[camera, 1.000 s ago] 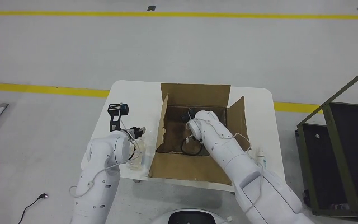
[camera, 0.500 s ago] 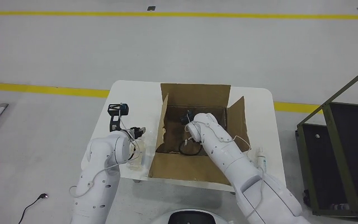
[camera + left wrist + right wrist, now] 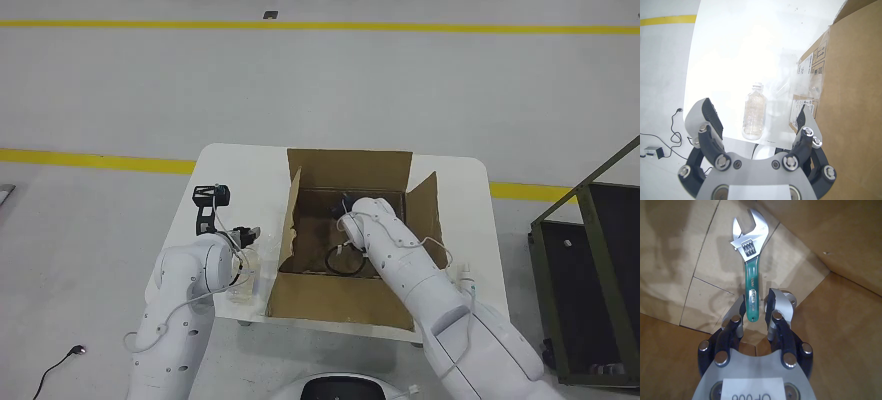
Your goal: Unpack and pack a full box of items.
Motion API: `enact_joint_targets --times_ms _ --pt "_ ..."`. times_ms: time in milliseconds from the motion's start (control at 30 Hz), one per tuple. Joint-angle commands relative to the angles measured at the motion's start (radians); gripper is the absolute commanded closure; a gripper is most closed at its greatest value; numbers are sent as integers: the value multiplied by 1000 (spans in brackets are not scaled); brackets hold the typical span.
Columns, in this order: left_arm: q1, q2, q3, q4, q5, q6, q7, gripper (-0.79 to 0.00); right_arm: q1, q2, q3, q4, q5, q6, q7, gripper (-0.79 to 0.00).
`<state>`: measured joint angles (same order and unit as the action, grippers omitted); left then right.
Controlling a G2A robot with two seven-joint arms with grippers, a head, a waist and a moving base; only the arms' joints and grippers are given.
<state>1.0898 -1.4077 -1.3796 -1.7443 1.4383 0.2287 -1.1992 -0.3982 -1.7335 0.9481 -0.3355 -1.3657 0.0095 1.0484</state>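
Inside the box point(image 3: 340, 297), your right hand point(image 3: 757, 301) has just nudged back into line: part-open, straddling the wrench point(image 3: 751, 275) handle, nothing gripped yet, so the pick looks ready. Your left hand point(image 3: 755, 109) stays wide open and empty, bottle point(image 3: 754, 113) just ahead.

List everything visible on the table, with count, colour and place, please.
table: one, white
cardboard box: one, brown, open, mid-table
wrench: one, green handle, silver head, on the box floor
black cable loop: one, hanging from the right arm's wrist
clear bottle: one, on the table beside the box
plastic bag: one, clear, beside the box's outer wall
wrist camera: one, black, on the left arm
small bottle: one, whitish, table's right-arm side
left gripper: one, open, above the clear bottle
right gripper: one, open, astride the wrench handle
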Motion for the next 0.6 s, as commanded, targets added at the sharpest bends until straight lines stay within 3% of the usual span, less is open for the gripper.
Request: enact_joint_targets --times_ms 0,567 --pt "0 0 0 0 0 0 0 -785 3 -2 0 12 5 -3 -6 -292" --pt "0 0 0 0 0 0 0 -785 31 -20 -6 97 33 -14 -42 -296"
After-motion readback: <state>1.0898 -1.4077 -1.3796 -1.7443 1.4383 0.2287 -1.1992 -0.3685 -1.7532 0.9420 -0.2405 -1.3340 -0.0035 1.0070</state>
